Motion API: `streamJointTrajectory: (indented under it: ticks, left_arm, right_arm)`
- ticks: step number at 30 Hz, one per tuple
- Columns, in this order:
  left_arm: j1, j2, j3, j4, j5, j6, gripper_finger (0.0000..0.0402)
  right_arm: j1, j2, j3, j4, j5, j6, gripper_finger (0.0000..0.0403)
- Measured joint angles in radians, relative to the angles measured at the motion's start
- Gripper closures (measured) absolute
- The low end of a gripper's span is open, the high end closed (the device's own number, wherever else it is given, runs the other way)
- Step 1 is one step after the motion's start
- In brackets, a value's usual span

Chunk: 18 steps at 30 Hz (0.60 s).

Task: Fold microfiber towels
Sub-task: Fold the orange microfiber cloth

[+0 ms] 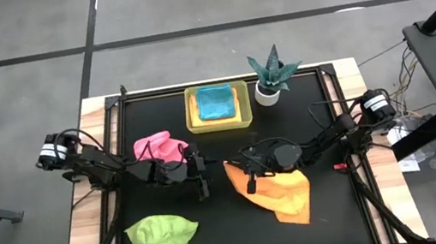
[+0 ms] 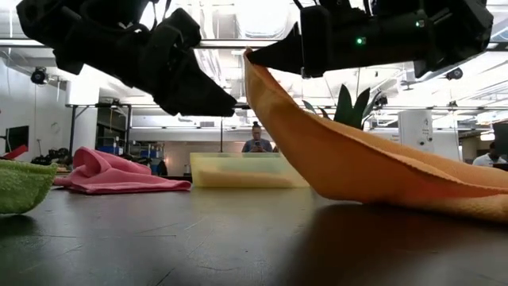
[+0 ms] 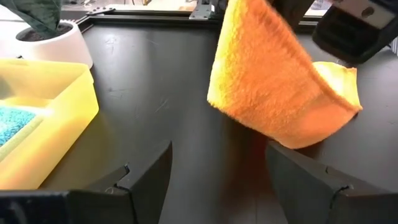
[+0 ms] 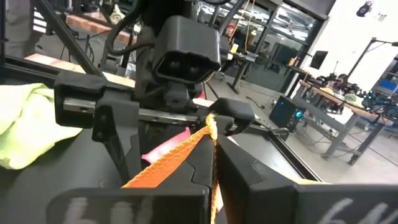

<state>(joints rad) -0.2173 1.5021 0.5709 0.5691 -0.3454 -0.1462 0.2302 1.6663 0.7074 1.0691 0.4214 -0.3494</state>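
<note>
Right gripper point(image 1: 247, 178) pinching orange towel point(image 1: 285, 194), left gripper point(image 1: 201, 179) spread

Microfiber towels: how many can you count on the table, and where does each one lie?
5 visible. The pink towel lies left of centre, the green towel at the front left, the blue towel on top of a yellow-orange one inside the yellow tray, and the orange towel is lifted by the right pincer. Another could be hidden beneath it.
</note>
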Motion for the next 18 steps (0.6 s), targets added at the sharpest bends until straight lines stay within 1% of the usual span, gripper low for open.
streamJointTrajectory:
  ticks: [14, 18]
  left_arm:
    - [0.0, 0.002, 0.0, -0.001, 0.0, 0.001, 0.0159]
    - [0.0, 0.002, 0.0, -0.002, 0.0, 0.005, 0.0159]
  right_arm:
    - [0.0, -0.002, 0.0, -0.012, 0.0, 0.001, 0.0394]
    - [0.008, -0.043, 0.0, -0.026, 0.01, -0.011, 0.0394]
